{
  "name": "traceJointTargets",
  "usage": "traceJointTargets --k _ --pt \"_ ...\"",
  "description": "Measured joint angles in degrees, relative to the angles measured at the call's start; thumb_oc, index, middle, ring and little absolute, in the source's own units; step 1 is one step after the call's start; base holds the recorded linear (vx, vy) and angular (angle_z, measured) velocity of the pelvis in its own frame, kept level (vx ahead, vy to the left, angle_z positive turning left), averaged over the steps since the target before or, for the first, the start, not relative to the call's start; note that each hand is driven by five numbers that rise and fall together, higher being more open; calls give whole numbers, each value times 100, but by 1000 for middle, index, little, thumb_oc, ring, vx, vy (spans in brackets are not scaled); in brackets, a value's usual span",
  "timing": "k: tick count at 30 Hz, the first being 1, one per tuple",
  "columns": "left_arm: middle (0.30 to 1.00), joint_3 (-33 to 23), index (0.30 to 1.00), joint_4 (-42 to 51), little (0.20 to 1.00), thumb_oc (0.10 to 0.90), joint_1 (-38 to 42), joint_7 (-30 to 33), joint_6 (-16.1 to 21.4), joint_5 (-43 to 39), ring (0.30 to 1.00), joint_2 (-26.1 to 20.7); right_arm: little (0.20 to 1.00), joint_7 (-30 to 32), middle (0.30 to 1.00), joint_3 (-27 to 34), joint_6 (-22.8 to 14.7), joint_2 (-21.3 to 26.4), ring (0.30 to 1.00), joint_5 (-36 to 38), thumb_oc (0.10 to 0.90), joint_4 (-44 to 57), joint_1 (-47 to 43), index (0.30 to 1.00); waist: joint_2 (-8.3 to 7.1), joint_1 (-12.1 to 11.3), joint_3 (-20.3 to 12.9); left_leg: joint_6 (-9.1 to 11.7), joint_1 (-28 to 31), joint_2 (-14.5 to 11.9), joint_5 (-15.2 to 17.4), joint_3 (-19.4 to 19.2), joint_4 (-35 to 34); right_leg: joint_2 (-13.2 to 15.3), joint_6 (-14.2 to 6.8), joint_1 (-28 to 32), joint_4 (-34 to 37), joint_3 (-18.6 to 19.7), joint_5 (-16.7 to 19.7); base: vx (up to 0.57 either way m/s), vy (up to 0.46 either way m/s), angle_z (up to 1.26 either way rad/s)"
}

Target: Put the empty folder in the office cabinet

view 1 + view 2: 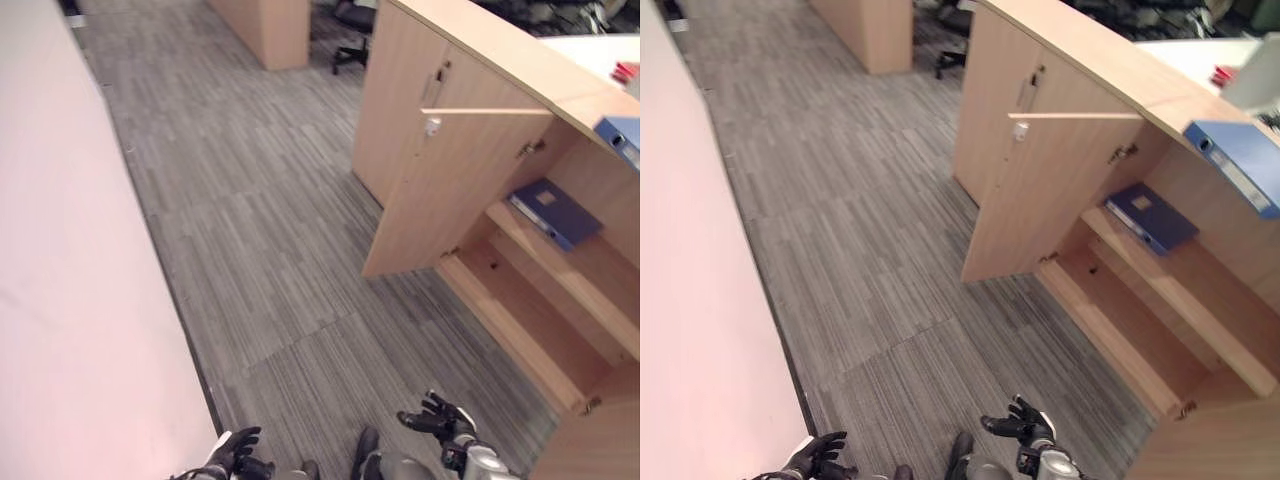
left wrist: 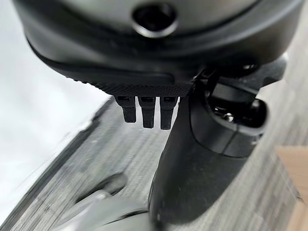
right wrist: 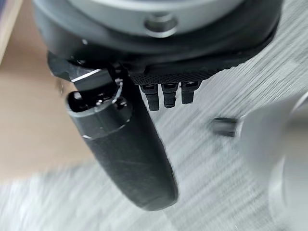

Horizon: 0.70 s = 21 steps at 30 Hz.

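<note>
A dark blue folder [image 1: 555, 211] lies flat on the upper shelf inside the open wooden office cabinet [image 1: 470, 120]. The cabinet door [image 1: 455, 190] stands swung out toward the floor. A lighter blue binder [image 1: 1238, 165] rests on the cabinet top at the right. My left hand [image 1: 232, 452] hangs low at the bottom edge, fingers relaxed and holding nothing. Low at the bottom right, my right hand [image 1: 437, 418] has its fingers spread and is empty too. Both hands are far from the cabinet shelf. The wrist views show straight fingers [image 2: 147, 110] and thumbs with nothing between them.
A white wall or panel [image 1: 70, 300] runs along the left side. Grey carpet floor [image 1: 260, 220] stretches ahead. Another wooden cabinet [image 1: 268, 30] and an office chair [image 1: 352, 25] stand at the far end. A lower shelf [image 1: 520, 320] sits inside the cabinet.
</note>
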<state>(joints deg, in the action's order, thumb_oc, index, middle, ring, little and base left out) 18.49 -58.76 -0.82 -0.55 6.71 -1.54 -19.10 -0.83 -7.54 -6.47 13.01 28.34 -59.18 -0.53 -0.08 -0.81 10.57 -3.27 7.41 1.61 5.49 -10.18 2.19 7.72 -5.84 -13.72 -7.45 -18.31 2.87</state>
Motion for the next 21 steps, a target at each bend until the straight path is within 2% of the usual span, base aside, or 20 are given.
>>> traceJointTargets --k 2,6,7,8,9,10,11,12,13,14,15,16,17,18,19,20,21 --pt "900 41 900 251 900 800 14 -11 104 12 900 -28 900 12 900 16 55 28 900 77 800 -55 194 900 103 66 23 65 390 32 33 -179 -49 113 76 11 16 60 225 194 -143 -28" --pt "900 31 900 821 900 800 44 -32 249 13 900 -72 900 11 900 171 68 53 900 117 800 -150 358 900 208 76 -20 303 790 80 170 -383 11 602 133 22 -785 -182 161 117 -214 -25" --pt "900 15 900 877 900 800 -25 -46 276 11 900 -70 900 8 900 167 66 77 900 116 800 -150 325 900 262 13 -88 476 858 99 266 -512 173 708 326 50 -863 -201 207 81 -361 -62" --pt "900 -28 900 835 900 800 -110 -44 279 10 900 -89 900 9 900 152 67 44 900 115 800 -149 238 900 224 -33 -96 661 836 113 380 -620 539 742 734 113 -760 -145 397 45 -266 -85" --pt "900 -63 900 767 900 800 -190 -49 282 11 900 -166 900 7 900 151 63 -50 900 115 800 -118 194 900 -46 -80 -106 872 589 238 470 -733 1315 887 1309 255 -473 17 1048 19 -186 -83" --pt "900 -64 900 610 900 800 -198 -24 275 7 900 -156 900 3 900 162 62 -93 900 114 800 -100 109 900 -241 -124 -69 701 86 130 752 -810 2323 1032 1175 361 -194 196 970 39 -153 -72" --pt "900 -27 900 604 900 800 -230 -49 238 11 900 -148 900 11 900 163 45 -67 900 118 800 -32 0 900 -68 -60 -138 765 -338 -401 1084 -787 2247 825 939 424 73 207 1139 51 -225 -43" --pt "900 -13 900 641 900 800 -200 -74 238 10 900 -131 900 10 900 159 32 -7 900 117 800 62 20 900 182 42 -207 969 -451 -914 855 -675 1416 624 786 422 132 202 1136 52 -214 -58" --pt "900 -96 900 589 900 800 -129 2 205 -1 900 -57 900 -1 900 30 56 39 900 114 800 164 -62 900 236 -78 -121 1112 -10 -1167 198 -1051 645 675 172 412 1 210 625 55 -242 -32" --pt "900 -97 900 579 900 800 -85 -6 196 0 900 -38 900 -13 900 30 51 62 900 115 800 283 23 900 234 -57 -153 1136 18 -1196 180 -1031 605 846 37 348 -340 221 439 275 -489 -50" --pt "900 -155 900 602 900 800 -109 8 246 -7 900 -6 900 -33 900 -89 64 76 900 95 800 279 111 900 158 -123 -238 1223 214 -1200 139 -1220 401 1472 -236 204 -948 -104 230 222 -448 -41" --pt "900 -265 900 586 900 800 -271 47 264 -41 900 1 900 -48 900 -238 74 62 900 83 800 267 154 900 139 -141 -315 1341 388 -1285 132 -1422 250 1655 -356 184 -1066 -203 130 196 -345 -77" --pt "900 -310 900 490 900 800 -376 75 230 -41 900 -28 900 -96 900 -352 66 50 900 80 800 345 210 900 150 -130 -392 1464 526 -1419 112 -1569 172 1629 -371 199 -1030 -134 76 114 -240 -84" --pt "900 -308 900 440 900 800 -448 77 200 -34 900 -110 900 -167 900 -395 46 17 900 71 800 426 264 900 60 -118 -515 1523 586 -1477 91 -1605 140 1616 -408 287 -815 -123 255 199 -261 -75" --pt "900 -310 900 290 900 800 -445 82 197 -34 900 107 900 -167 900 -389 26 166 900 -24 800 374 317 900 369 -2 -534 1594 664 -1841 -102 -1619 113 1225 -356 320 -842 -272 224 227 -312 -46" --pt "900 -332 900 220 900 800 -414 85 206 -47 900 265 900 -154 900 -360 18 266 900 -40 800 272 281 900 468 102 -525 1738 664 -1985 -286 -1576 172 1016 -295 315 -891 -275 133 146 -162 -53" --pt "900 -333 900 199 900 800 -425 108 207 -44 900 400 900 -142 900 -373 74 393 900 -100 800 214 306 900 554 55 -562 1663 647 -2165 -364 -1639 331 881 -165 323 -835 -222 108 104 -116 -45"
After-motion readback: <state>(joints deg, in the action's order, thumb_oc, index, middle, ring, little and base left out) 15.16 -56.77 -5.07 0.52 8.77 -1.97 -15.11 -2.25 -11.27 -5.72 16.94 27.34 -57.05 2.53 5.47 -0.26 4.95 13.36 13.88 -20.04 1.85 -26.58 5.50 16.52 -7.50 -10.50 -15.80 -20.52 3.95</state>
